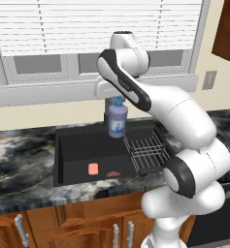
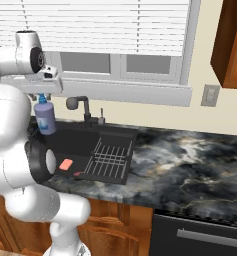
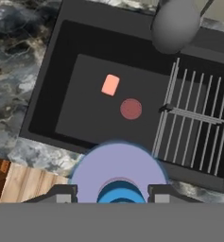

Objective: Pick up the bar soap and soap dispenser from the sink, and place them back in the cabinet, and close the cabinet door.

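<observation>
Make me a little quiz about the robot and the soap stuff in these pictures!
1. True or false: the soap dispenser is hanging in the gripper, above the sink.
2. Where is the bar soap? A) on the wire rack B) on the sink floor C) on the counter
3. Fill in: the dark red round piece lies ____ the bar soap, not on it.

Key: 1 true; 2 B; 3 beside.
</observation>
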Robot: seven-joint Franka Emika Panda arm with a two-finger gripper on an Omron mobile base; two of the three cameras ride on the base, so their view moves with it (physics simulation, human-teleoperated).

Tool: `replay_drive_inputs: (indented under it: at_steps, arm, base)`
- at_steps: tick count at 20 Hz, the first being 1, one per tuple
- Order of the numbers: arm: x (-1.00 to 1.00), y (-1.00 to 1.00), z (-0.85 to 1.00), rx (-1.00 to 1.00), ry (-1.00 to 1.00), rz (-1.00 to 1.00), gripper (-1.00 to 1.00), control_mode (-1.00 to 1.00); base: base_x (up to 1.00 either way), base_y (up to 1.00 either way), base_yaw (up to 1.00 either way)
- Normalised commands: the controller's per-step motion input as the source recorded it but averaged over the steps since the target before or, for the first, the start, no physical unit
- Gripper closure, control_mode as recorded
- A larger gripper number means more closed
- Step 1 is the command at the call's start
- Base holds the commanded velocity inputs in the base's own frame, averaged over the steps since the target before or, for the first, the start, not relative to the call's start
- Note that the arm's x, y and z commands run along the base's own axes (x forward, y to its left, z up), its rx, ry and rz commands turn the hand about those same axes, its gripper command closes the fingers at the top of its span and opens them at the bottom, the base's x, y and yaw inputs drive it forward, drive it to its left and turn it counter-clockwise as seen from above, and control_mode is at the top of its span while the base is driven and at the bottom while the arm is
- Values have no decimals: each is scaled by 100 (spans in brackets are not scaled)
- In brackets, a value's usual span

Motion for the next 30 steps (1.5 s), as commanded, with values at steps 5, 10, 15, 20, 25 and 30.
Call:
replay_drive_inputs:
  at_steps: [5, 10, 15, 20, 25, 30]
  arm:
    - [-38, -24, 56, 0, 0, 0, 100, -100]
    - [-40, -30, 41, 0, 0, 0, 100, -100]
    - [-32, -31, 24, 0, 0, 0, 100, -100]
    - [-24, -30, 27, 0, 0, 0, 100, -100]
    - [-31, -35, 24, 0, 0, 0, 100, -100]
    - [-22, -29, 20, 0, 0, 0, 100, -100]
  base:
    - [0, 0, 0]
    - [0, 0, 0]
    - [0, 0, 0]
    - [0, 0, 0]
    - [0, 0, 0]
    - [0, 0, 0]
